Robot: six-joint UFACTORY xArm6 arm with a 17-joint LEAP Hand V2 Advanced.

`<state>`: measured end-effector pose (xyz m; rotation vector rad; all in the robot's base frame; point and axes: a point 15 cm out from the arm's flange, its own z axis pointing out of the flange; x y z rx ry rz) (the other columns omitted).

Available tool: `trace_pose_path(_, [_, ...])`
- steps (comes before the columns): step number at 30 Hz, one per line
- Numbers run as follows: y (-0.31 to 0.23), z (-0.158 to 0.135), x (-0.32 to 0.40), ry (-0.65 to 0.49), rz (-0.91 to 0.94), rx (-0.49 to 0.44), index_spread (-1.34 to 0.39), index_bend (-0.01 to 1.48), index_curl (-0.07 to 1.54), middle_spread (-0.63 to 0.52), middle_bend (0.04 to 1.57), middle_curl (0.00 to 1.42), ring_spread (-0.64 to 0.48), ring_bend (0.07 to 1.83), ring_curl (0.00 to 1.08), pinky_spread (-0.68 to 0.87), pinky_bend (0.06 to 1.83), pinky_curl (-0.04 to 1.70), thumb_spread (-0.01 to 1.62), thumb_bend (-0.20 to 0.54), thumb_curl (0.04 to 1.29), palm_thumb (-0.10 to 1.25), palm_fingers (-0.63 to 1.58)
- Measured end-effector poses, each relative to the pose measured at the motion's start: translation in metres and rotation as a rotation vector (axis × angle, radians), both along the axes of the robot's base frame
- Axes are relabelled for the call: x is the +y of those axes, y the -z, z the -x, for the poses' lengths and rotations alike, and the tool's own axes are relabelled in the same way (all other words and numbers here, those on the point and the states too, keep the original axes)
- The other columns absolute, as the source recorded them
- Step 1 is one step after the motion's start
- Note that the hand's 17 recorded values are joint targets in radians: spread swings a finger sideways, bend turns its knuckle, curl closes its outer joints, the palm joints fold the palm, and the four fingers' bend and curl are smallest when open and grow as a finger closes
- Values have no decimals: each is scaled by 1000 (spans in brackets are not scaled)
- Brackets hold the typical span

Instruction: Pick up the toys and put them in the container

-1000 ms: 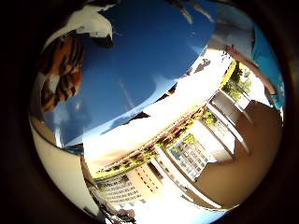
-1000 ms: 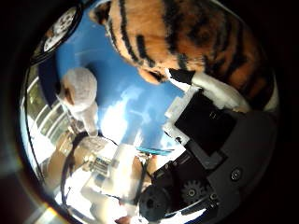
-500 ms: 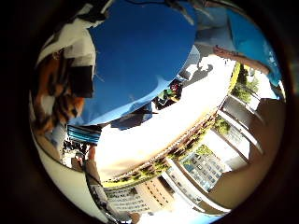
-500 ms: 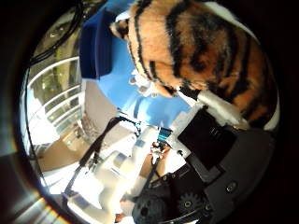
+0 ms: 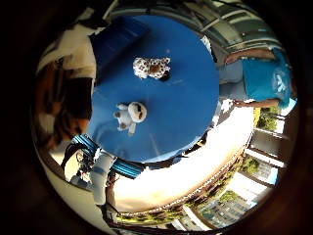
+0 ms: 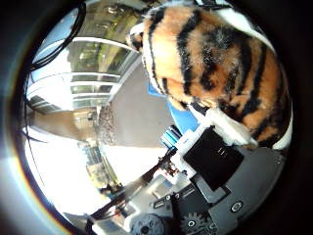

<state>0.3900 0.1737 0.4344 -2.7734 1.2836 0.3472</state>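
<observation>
While the robot hand [image 6: 215, 161] grips the tiger toy [image 6: 215, 63] against its palm high above the blue surface [image 5: 186, 107], I keep the grasp firm. I'd carry it over the blue container [image 5: 115, 41] before releasing, clear of the spotted toy [image 5: 151, 67] and white toy [image 5: 129, 116].

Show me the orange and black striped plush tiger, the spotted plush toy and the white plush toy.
orange and black striped plush tiger [image 6: 215, 63], thumb side palm view, striped body.
spotted plush toy [image 5: 151, 67], little finger side palm view, body.
white plush toy [image 5: 130, 115], little finger side palm view, body.
</observation>
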Motion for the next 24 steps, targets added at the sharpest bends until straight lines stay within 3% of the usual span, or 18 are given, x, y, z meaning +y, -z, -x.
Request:
trace_pose_path(8, [75, -37, 91, 50, 15, 15, -922, 1225, -17, -352, 1183, 1296, -149, 1540, 910, 114, 1588, 975, 1054, -21, 815, 948, 708])
trace_pose_path(14, [128, -66, 112, 111, 28, 27, -888, 1263, -11, -338, 1184, 1271, -125, 1549, 888, 116, 1532, 991, 1108, -36, 772, 858, 651])
trace_pose_path(15, [136, -67, 113, 122, 33, 35, -873, 1281, -5, -335, 1180, 1262, -119, 1535, 874, 122, 1517, 981, 1119, -33, 761, 854, 682])
trace_pose_path(17, [147, -70, 114, 131, 43, 51, -702, 1351, 49, -289, 1073, 1151, -22, 1349, 775, 184, 1401, 902, 1150, -38, 709, 809, 788])
trace_pose_path(19, [155, -69, 114, 129, 51, 65, -596, 1217, 26, -263, 879, 1071, 25, 1256, 752, 217, 1395, 901, 1161, -40, 672, 784, 427])
trace_pose_path(20, [160, -69, 114, 122, 55, 73, -535, 1126, 26, -231, 723, 1007, 61, 1211, 741, 240, 1348, 896, 1159, -46, 649, 762, 118])
trace_pose_path(22, [165, -67, 112, 103, 61, 89, -461, 1049, 39, -181, 588, 909, 104, 1113, 694, 274, 1268, 869, 1157, -43, 618, 743, -72])
trace_pose_path(24, [167, -64, 109, 69, 59, 98, -416, 906, 25, -124, 427, 780, 139, 896, 554, 310, 1135, 766, 1149, -41, 584, 723, -223])
